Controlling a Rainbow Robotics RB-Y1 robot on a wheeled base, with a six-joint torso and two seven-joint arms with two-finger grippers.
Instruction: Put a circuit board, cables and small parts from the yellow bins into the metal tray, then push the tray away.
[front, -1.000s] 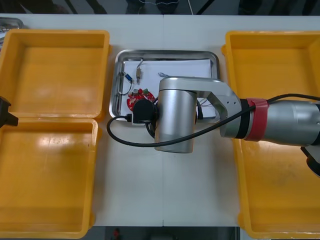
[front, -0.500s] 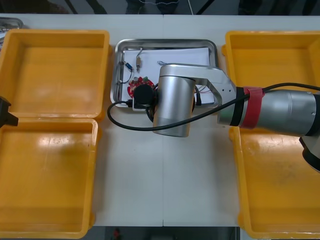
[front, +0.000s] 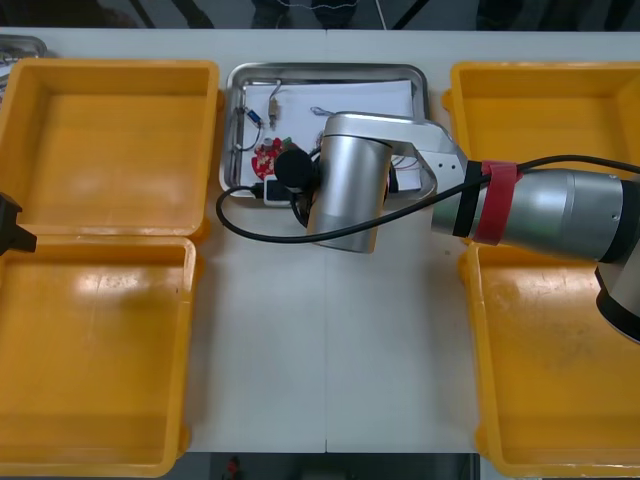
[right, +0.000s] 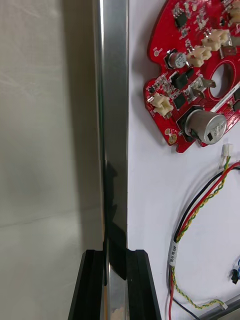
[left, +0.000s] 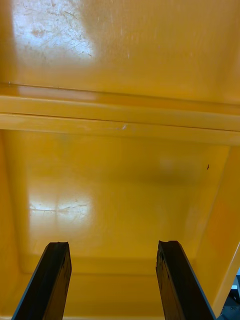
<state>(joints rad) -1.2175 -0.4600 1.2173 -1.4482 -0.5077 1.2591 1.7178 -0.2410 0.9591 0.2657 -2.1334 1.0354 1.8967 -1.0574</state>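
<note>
Tray of shiny metal (front: 325, 68), carrying round red circuit board (right: 192, 75), sits farther up bench (front: 330, 350) than before, rim clamped in right pincer (right: 115, 257); left pincer (left: 114, 250) hangs released over yellow plastic bin (left: 120, 60)

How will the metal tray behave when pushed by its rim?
Probably slides stiffly: metal tray rim, between right gripper fingers, looks rigid. Shiny surface might slip. Loose circuit board and cables may shift. Left gripper hangs over a yellow bin.
</note>
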